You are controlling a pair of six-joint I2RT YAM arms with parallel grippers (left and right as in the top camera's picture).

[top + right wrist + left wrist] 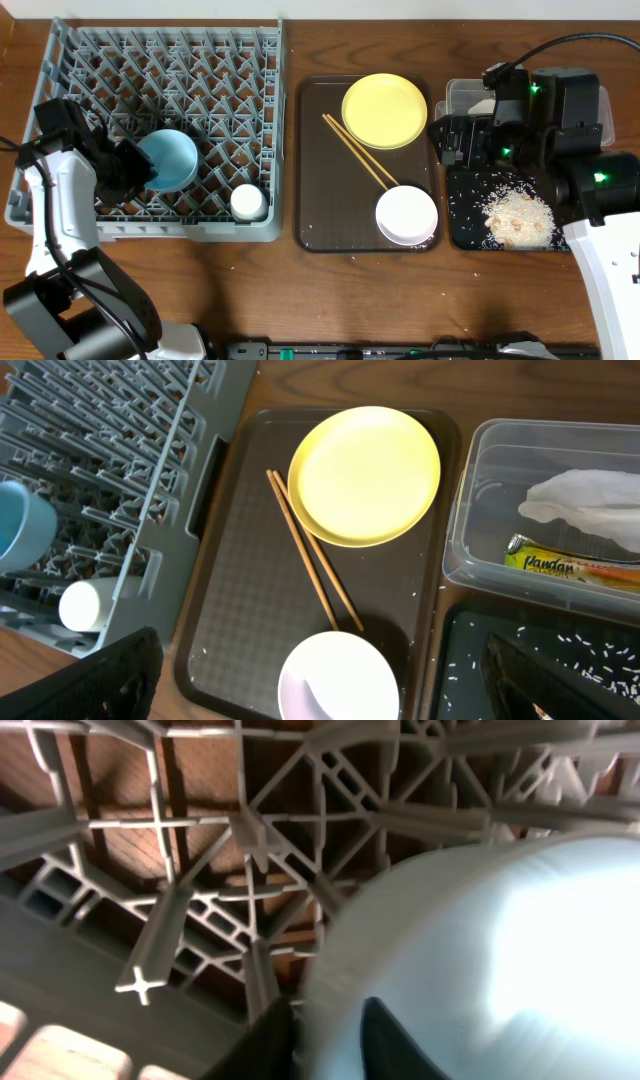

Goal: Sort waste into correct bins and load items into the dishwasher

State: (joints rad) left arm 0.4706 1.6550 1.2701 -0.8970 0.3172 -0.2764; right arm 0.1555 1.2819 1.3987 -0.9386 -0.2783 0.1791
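Observation:
My left gripper (140, 166) is shut on the rim of the light blue bowl (170, 158), which rests inside the grey dish rack (120, 60); the left wrist view shows a finger on each side of the rim (325, 1040). A white cup (247, 201) stands in the rack. My right gripper (330, 690) is wide open and empty, hovering near the clear tub. The yellow plate (365, 475) and chopsticks (310, 560) lie on the brown tray. The clear tub (470, 530) holds the napkin (590, 500) and wrapper (570, 565). Rice (518, 217) lies in the black tray (462, 230).
The brown serving tray (320, 180) sits between the rack and the bins. My right arm (560, 110) covers most of the clear tub from above. Loose rice grains are scattered over the black tray and the brown tray.

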